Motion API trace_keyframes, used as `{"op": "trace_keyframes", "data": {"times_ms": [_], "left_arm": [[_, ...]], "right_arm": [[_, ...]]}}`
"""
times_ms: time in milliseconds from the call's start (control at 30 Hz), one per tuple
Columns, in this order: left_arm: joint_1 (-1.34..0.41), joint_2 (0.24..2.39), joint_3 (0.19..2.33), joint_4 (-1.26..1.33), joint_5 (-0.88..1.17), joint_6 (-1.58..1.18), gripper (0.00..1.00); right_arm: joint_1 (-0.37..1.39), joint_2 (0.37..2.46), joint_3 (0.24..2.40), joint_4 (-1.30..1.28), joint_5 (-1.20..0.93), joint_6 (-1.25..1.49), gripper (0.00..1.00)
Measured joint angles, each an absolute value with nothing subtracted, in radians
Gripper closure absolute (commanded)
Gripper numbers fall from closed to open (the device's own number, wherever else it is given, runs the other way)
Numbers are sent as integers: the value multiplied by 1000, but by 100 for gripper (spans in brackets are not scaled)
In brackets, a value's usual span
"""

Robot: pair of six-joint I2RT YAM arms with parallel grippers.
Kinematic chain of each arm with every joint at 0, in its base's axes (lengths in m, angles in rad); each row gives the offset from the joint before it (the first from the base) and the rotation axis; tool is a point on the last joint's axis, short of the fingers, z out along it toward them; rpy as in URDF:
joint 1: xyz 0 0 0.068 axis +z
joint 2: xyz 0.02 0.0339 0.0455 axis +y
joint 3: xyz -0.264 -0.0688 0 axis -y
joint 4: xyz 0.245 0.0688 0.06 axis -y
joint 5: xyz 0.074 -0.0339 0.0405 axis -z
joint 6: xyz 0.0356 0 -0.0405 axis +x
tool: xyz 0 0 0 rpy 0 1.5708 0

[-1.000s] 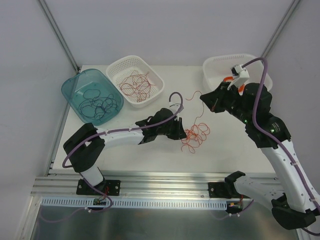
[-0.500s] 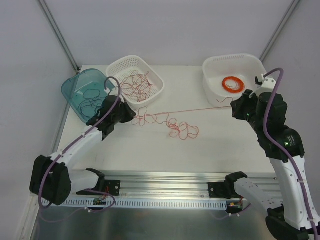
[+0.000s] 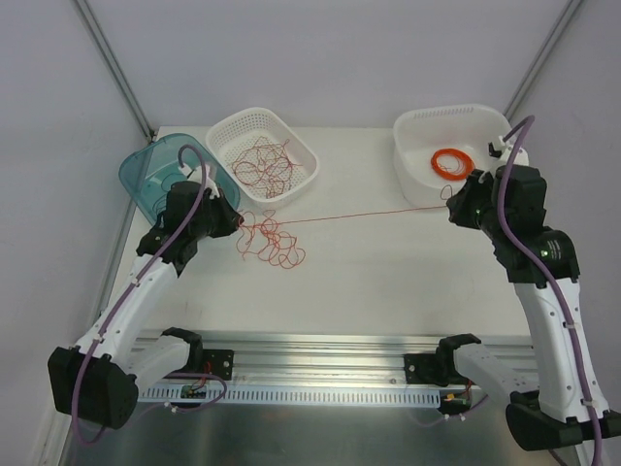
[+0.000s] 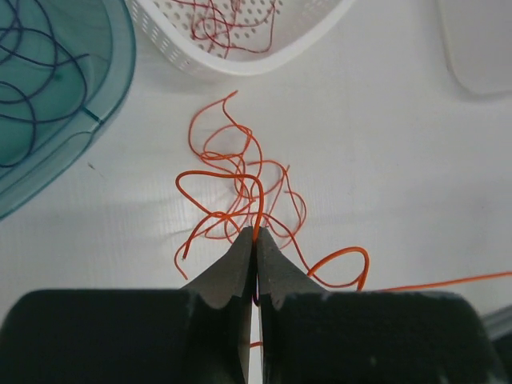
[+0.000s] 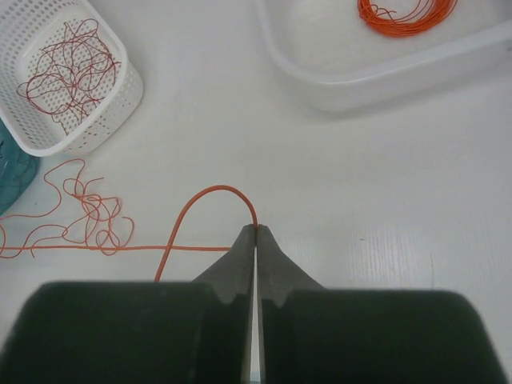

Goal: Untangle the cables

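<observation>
An orange-red cable is stretched across the table from a curly bunch at the left to the right. My left gripper is shut on the cable at the bunch; the wire leaves its closed fingertips. My right gripper is shut on the cable's other end, which loops out of its fingertips as an arc. Red cables lie in the white perforated basket. Dark navy cables lie in the teal bin.
A white tub at the back right holds a thick orange coil ring. The basket and teal bin stand close behind my left gripper. The metal frame rail runs along the near edge.
The left gripper has moved left toward the teal bin, dragging the curly bunch with it. The cable between the grippers is pulled straighter. The right gripper has shifted right and down.
</observation>
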State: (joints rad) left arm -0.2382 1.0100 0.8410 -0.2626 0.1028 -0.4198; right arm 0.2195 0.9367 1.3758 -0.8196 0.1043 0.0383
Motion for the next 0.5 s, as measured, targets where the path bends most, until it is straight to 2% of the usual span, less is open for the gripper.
{"op": "trace_keyframes", "data": {"times_ms": [133,200,233,333,433,500], "left_arm": [[-231,1025,821,-262,213,-427,100],[-253,1044,794,-249,254,-440,100],[-277,1058,780,-241,265,-450,100],[-343,1107,747,-217,297,-473,100],[-400,1161,720,-178,314,-499,100],[-422,1199,720,-156,315,-511,100]], "right_arm": [[199,958,1304,-803,108,44,97],[194,973,1239,-800,116,50,85],[193,989,1208,-798,121,52,64],[192,1057,1140,-810,127,49,44],[204,1135,1103,-822,123,25,36],[239,1156,1087,-819,119,1,35]]}}
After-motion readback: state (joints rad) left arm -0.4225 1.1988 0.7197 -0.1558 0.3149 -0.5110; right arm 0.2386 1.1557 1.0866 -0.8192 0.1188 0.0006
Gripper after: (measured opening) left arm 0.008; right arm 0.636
